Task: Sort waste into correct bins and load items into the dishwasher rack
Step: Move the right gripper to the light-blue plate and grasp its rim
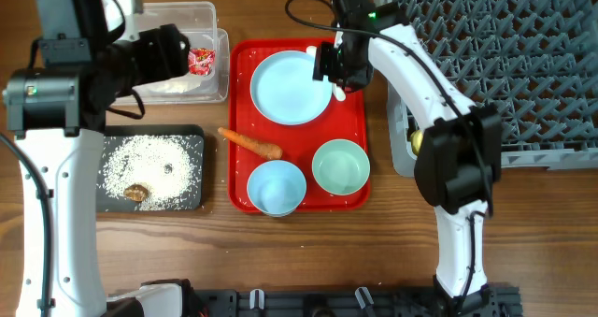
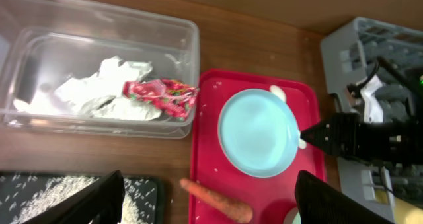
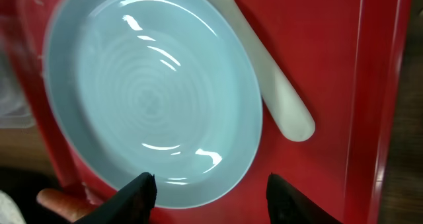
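Observation:
The light blue plate (image 1: 291, 86) lies at the back of the red tray (image 1: 353, 121), with the white spoon (image 3: 277, 98) beside its right edge. My right gripper (image 1: 329, 69) hangs open over that edge; in the right wrist view its fingertips (image 3: 142, 191) straddle the plate's rim (image 3: 152, 98) and bare tray. My left gripper (image 1: 184, 57) is open and empty above the clear tub (image 1: 220, 36), which holds the white tissue (image 2: 99, 92) and red wrapper (image 2: 162, 95). The carrot (image 1: 250, 143) lies across the tray's left edge. The grey rack (image 1: 495, 64) stands at the right.
A black tray (image 1: 192, 135) at the left holds rice grains (image 1: 149, 163) and a brownish lump (image 1: 137, 193). A light blue bowl (image 1: 277, 186) and a pale green bowl (image 1: 341, 165) sit at the red tray's front. The right arm (image 1: 439, 102) crosses between tray and rack.

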Motion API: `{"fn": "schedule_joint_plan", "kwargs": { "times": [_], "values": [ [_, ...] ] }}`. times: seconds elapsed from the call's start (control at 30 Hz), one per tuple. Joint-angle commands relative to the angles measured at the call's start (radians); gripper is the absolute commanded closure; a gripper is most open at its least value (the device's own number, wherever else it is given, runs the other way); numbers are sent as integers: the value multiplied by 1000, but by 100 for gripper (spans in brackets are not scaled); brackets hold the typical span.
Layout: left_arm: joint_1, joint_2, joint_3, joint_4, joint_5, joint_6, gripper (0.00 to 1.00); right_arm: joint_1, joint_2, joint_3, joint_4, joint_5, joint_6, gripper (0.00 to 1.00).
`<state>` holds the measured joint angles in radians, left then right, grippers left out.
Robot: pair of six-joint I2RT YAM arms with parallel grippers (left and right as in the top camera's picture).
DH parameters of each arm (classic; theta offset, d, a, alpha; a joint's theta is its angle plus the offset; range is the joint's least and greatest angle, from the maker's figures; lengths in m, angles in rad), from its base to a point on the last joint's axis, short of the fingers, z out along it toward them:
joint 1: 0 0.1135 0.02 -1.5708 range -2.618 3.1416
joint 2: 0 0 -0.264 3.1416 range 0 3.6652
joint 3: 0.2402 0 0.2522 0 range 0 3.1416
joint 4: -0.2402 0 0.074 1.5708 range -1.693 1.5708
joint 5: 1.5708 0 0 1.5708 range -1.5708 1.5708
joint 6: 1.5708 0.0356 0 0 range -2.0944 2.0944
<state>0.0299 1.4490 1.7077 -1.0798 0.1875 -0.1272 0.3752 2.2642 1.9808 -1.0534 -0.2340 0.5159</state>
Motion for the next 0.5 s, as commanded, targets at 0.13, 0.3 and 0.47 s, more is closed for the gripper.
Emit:
{"fn": "schedule_joint_plan", "kwargs": {
  "times": [0.13, 0.3, 0.47],
  "values": [
    [23, 6, 13, -18, -6, -23, 18, -1, 123, 7, -10, 15, 71, 47],
    [23, 6, 13, -18, -6, -23, 17, 8, 163, 7, -8, 7, 71, 63],
    [23, 6, 13, -17, -7, -23, 11, 9, 165, 7, -5, 8, 86, 86]
  ]
}}
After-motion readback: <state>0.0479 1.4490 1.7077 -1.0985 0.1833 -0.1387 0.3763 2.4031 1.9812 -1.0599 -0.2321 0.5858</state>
